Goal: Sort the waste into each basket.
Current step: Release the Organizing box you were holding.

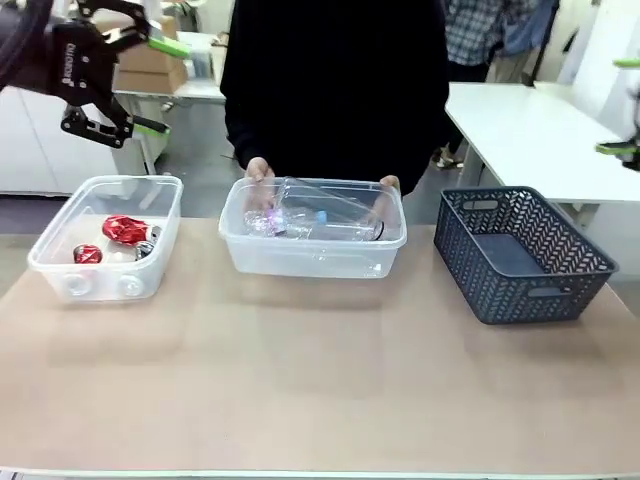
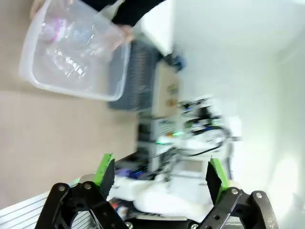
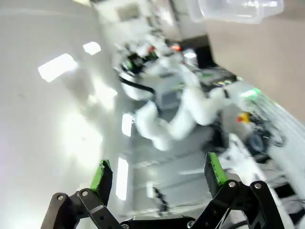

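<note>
Two clear baskets stand on the table. The left basket holds red cans and a dark silver one beside them. The middle basket holds clear bottles with pink labels, and a person's hands grip its far rim. My left gripper hangs open and empty, high above the left basket. At the right edge my right gripper is open and empty, high over the far side. The left wrist view has my open left gripper far from the bottle basket. My right gripper shows open.
A dark grey lattice basket, empty, stands at the table's right. The person in a black top stands behind the middle basket. White tables sit farther back on the right. The front half of the brown tabletop is bare.
</note>
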`<state>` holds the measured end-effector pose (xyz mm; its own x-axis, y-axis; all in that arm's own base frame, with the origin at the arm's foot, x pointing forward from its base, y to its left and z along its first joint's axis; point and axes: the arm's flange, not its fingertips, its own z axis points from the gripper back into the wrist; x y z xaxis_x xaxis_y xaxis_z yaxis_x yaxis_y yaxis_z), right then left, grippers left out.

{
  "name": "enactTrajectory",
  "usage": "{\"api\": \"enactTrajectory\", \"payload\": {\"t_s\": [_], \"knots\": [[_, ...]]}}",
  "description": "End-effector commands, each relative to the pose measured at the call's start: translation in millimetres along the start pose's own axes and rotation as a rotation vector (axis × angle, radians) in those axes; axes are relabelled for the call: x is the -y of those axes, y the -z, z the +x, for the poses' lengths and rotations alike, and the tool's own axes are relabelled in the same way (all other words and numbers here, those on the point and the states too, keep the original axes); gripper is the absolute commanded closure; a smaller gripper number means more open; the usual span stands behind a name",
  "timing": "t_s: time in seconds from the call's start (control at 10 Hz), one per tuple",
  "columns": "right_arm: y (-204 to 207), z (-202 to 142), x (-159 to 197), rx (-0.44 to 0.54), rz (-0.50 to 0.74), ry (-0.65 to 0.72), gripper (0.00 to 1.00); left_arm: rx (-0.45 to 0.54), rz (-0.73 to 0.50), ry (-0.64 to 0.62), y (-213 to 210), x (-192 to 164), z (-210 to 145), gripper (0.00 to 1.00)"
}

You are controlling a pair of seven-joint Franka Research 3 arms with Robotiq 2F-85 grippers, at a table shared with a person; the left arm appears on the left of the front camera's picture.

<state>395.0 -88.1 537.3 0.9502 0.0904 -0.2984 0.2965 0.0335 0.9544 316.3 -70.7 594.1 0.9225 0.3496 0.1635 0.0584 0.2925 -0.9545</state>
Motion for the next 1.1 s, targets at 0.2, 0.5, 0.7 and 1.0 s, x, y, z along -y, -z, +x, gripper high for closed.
{"api": "enactTrajectory", "payload": {"t_s": [0.2, 0.5, 0.7, 1.0], "knots": [[-16.3, 17.8, 19.8, 0.060, 0.114, 0.106, 0.00, 0.077, -0.138, -0.044, -32.6, -27.5, 5.9, 0.00], [-16.3, 17.8, 19.8, 0.060, 0.114, 0.106, 0.00, 0.077, -0.138, -0.044, -32.6, -27.5, 5.9, 0.00], [-16.3, 17.8, 19.8, 0.060, 0.114, 0.106, 0.00, 0.077, -0.138, -0.044, -32.6, -27.5, 5.9, 0.00], [-16.3, 17.8, 19.8, 0.060, 0.114, 0.106, 0.00, 0.077, -0.138, -0.044, -32.6, -27.5, 5.9, 0.00]]}}
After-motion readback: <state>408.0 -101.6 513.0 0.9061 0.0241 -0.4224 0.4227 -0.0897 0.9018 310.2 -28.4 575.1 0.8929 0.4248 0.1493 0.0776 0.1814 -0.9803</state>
